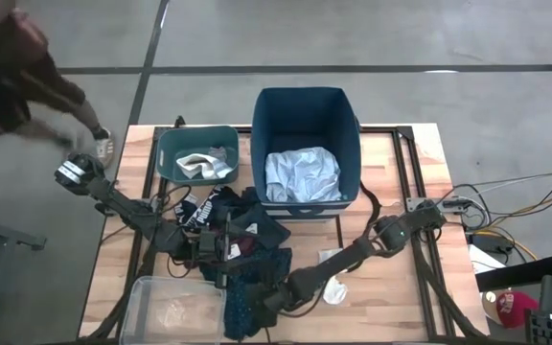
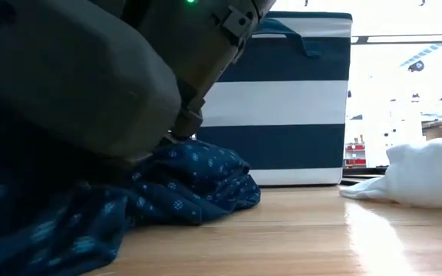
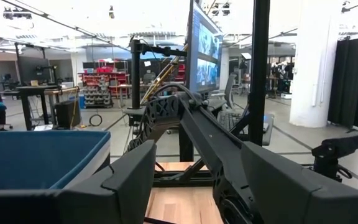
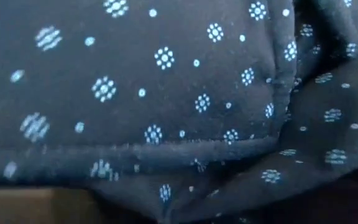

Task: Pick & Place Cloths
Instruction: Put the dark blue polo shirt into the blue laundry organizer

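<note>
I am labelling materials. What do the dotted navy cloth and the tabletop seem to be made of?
The navy cloth with pale dot-flowers looks like soft matte knit fabric: it folds and shows a stitched hem. The pale tabletop looks like wood planks with a slightly glossy finish: visible grain, seams, faint reflections.

Cloths (image 1: 242,240) lie before two bins (image 1: 305,115).

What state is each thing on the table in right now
navy patterned cloth: crumpled on the table, right tool down on it
navy bin: holds a pale blue-grey cloth
teal bin: holds a white cloth
clear bin: upright on the table
left tool: open, empty
</note>
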Available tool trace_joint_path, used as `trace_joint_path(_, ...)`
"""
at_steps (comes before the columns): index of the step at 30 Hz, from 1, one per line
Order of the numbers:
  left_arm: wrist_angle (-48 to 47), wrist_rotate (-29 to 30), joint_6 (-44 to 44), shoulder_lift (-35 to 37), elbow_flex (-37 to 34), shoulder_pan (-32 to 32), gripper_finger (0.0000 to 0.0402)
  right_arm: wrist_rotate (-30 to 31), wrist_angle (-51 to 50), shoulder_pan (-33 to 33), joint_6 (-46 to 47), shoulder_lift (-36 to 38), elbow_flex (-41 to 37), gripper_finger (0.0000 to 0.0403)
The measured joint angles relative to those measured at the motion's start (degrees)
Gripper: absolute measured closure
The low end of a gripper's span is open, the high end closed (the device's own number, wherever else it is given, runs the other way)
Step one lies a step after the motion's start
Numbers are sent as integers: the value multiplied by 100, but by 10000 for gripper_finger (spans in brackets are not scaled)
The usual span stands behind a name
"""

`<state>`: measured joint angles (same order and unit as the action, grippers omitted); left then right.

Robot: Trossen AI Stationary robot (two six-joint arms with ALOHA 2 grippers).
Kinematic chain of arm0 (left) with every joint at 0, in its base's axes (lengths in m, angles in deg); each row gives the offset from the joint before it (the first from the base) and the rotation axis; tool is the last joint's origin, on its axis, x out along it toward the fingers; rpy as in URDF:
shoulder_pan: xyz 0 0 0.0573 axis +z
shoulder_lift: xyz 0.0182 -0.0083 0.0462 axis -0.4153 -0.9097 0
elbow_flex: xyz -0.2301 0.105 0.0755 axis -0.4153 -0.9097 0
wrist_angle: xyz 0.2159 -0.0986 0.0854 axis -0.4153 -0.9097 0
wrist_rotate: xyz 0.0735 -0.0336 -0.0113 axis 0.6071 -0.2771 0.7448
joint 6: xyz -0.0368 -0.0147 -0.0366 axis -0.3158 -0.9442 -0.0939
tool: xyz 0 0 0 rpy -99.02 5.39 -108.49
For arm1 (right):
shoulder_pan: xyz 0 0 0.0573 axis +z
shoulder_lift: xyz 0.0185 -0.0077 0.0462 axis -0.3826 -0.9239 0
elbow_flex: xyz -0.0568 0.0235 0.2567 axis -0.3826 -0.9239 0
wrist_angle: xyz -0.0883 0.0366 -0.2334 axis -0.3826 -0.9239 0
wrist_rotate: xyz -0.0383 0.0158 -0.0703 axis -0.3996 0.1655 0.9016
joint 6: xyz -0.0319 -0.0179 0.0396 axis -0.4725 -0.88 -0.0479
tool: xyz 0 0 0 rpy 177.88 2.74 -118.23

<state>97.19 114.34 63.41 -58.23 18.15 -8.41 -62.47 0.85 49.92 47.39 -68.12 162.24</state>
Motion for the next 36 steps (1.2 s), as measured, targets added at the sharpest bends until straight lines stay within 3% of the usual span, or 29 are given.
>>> trace_joint_path(8,-4,0,2,0,0,0,158,-27,-297,12,-55,189,-31,369)
trace_joint_path(15,-9,-15,35,0,0,0,158,107,-588,128,-59,383,-61,371)
trace_joint_path(36,52,-67,8,0,0,0,158,2206,-3007,947,918,1846,-80,371)
